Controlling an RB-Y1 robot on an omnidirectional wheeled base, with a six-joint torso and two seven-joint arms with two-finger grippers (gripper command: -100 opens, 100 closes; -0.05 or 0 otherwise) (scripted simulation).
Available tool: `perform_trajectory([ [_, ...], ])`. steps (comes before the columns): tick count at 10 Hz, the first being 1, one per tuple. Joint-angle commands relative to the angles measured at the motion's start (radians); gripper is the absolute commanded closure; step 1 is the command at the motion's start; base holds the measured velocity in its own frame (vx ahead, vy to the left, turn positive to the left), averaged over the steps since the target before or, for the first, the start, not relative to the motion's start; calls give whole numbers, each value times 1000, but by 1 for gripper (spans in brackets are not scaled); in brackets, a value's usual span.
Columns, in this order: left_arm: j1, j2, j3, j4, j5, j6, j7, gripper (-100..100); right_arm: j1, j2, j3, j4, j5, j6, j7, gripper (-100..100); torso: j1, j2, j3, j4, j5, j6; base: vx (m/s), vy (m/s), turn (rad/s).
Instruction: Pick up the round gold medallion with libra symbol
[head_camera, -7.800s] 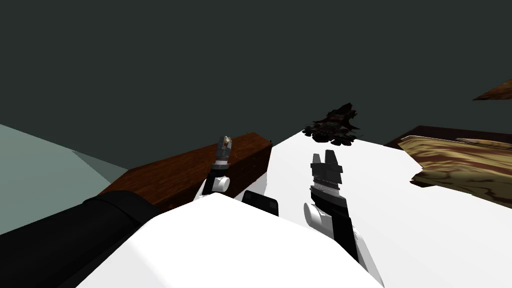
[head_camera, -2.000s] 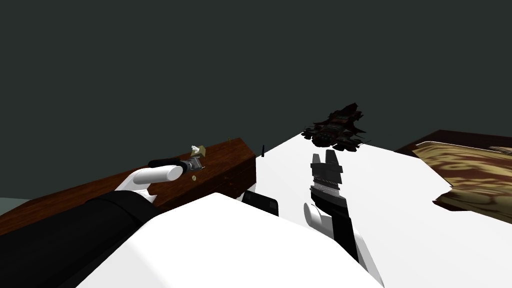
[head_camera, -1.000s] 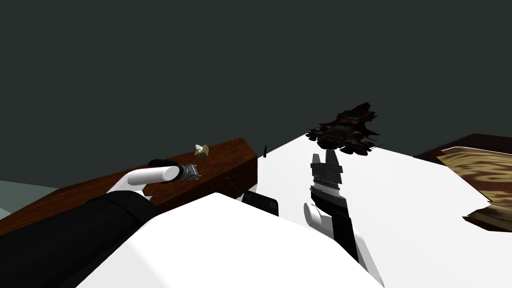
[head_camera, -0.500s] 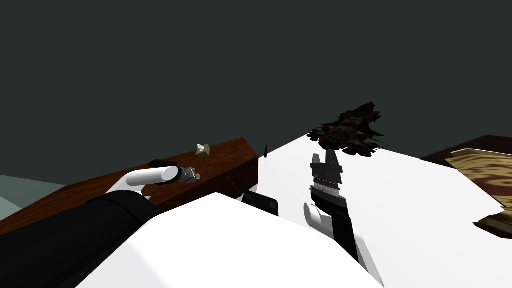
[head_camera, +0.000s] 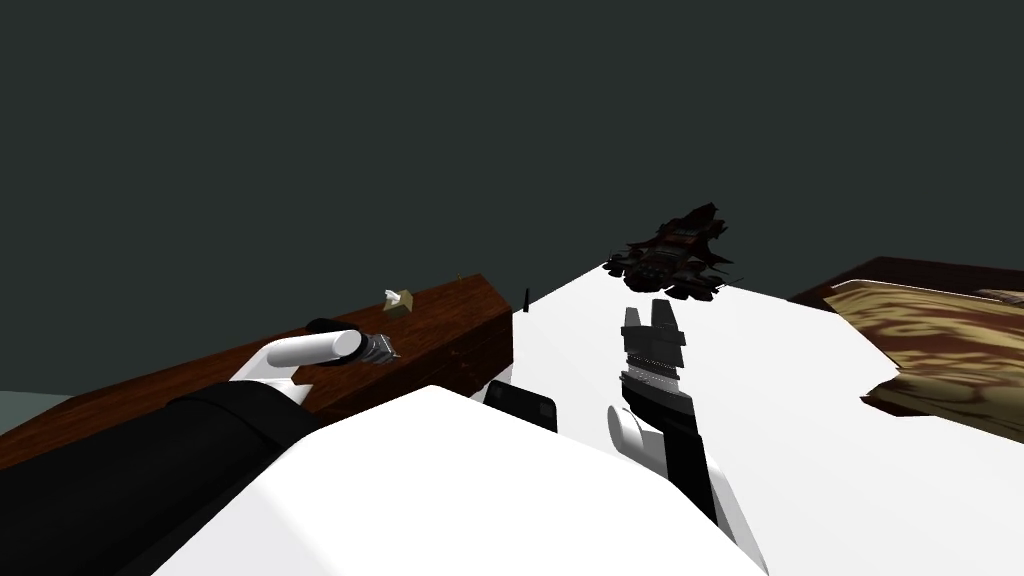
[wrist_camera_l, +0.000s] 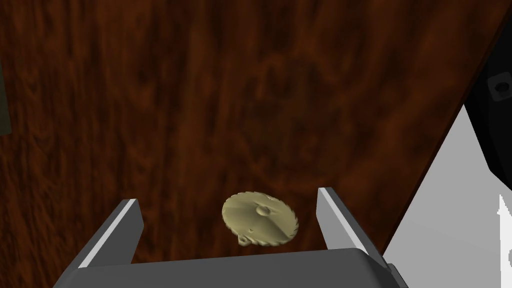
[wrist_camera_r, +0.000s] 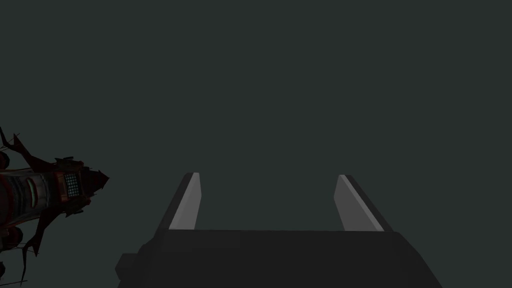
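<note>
Now, one medallion (wrist_camera_l: 260, 226) lies flat on the wood top (wrist_camera_l: 200, 100), between the two fingers of the left gripper (wrist_camera_l: 228, 196). It is close to the gripper's dark body and touches neither finger. Those fingers stand spread wide and grip nothing. The medallion is round and pale gold, with a toothed rim, a small loop at the edge and a raised mark in its middle that I cannot read. It sits near the wood top's edge, where a white surface (head_camera: 800, 400) begins. Farther along the wood top stands one small tan box (head_camera: 398, 299) with something white at its top. Off the wood top's end, over the white surface, the right gripper (head_camera: 647, 312) points forward, its two fingers apart and empty. Beyond the wood top's far corner lies one dark, spiky red-and-black model (head_camera: 670, 255).
</note>
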Motion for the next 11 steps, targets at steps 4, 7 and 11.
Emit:
perform_trajectory([
  [4,-49,16,-11,89,-38,-22,17,-100,0,0,0,0,0,0,0,0,-1,-1,0,0,0,0,-67,-13,-110],
  [7,-43,14,-10,79,-32,-18,15,100,0,0,0,0,0,0,0,0,1,-4,-2,-1,-1,-1,-12,-4,-5],
  [11,-44,15,-8,79,-32,-18,16,0,0,0,0,0,0,0,0,0,0,-5,-3,-1,0,0,0,0,0],
])
